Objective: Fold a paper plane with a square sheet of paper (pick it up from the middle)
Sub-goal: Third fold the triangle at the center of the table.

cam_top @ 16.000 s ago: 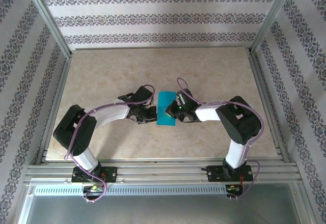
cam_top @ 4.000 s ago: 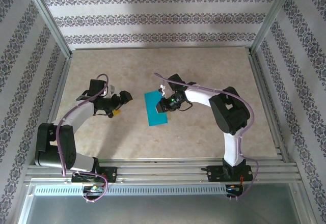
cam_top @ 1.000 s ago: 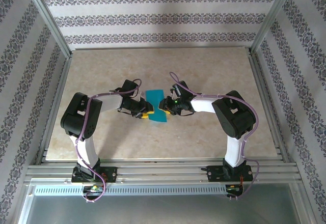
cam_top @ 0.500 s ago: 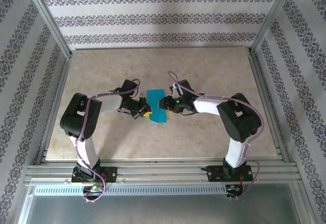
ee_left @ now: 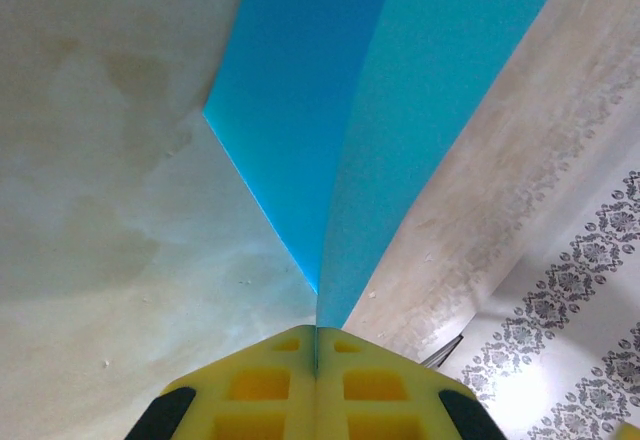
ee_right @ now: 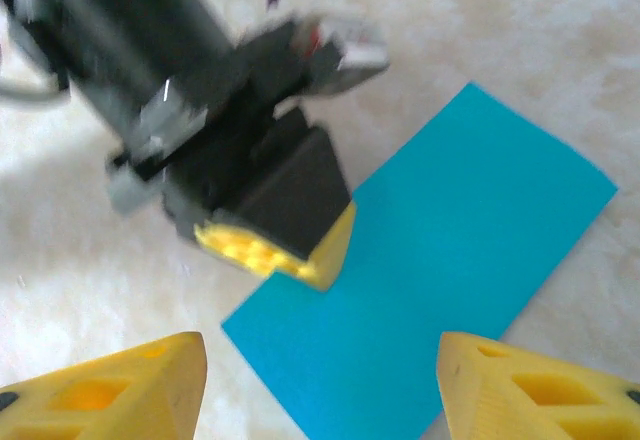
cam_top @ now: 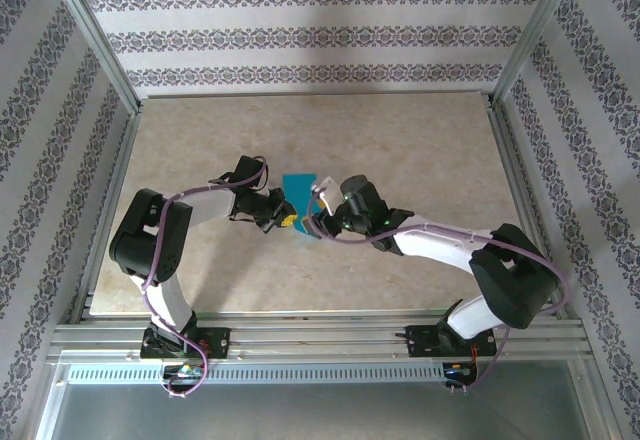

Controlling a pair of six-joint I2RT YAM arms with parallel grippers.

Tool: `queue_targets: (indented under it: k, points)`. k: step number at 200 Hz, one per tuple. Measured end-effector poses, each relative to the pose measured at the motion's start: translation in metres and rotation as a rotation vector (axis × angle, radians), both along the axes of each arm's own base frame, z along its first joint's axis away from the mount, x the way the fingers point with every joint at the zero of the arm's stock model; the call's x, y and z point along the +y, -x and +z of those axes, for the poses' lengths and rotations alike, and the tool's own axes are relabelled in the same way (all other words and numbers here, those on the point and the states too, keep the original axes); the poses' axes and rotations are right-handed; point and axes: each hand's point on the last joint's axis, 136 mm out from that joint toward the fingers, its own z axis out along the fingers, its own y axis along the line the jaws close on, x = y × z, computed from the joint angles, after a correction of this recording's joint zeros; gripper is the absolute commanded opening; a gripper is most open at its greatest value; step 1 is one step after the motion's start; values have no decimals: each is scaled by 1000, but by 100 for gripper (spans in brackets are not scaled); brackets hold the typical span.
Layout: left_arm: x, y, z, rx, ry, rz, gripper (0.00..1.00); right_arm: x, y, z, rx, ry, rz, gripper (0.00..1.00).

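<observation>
The square sheet of paper (cam_top: 297, 188) is teal and lies at the table's centre as a narrow folded rectangle. My left gripper (cam_top: 286, 223) is shut on its near-left edge. In the left wrist view the yellow pads (ee_left: 250, 390) meet with the paper (ee_left: 380, 90) pinched between them, and its two layers spread apart beyond. My right gripper (cam_top: 318, 220) hovers just right of the left one, open. In the right wrist view its gripper (ee_right: 322, 360) straddles the paper (ee_right: 440, 290) from above without touching it, facing the left gripper (ee_right: 300, 250).
The beige marbled table (cam_top: 420, 140) is boxed in by an aluminium frame (cam_top: 515, 175) and patterned walls. A purple cable runs along each arm. Both grippers sit close together over the sheet.
My left gripper has shut on the paper's edge. My right gripper has opened and let go, and its arm has swung higher and to the right.
</observation>
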Motion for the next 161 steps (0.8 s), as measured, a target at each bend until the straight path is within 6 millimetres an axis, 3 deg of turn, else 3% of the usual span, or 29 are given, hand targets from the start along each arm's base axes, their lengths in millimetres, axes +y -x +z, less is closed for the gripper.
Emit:
queue_targets:
  k: [50,81,121,161]
  points:
    - [0,0,1,6,2,10,1,21,23,-43,-97,159,170,64]
    - [0,-2,1,1,-1,15,0,26,22,-62,-129,226,190,56]
    - [0,-3,1,-6,-2,16,1,28,5,-61,-191,252,152,43]
    - [1,-3,0,-5,-2,16,1,32,1,-55,-210,235,149,26]
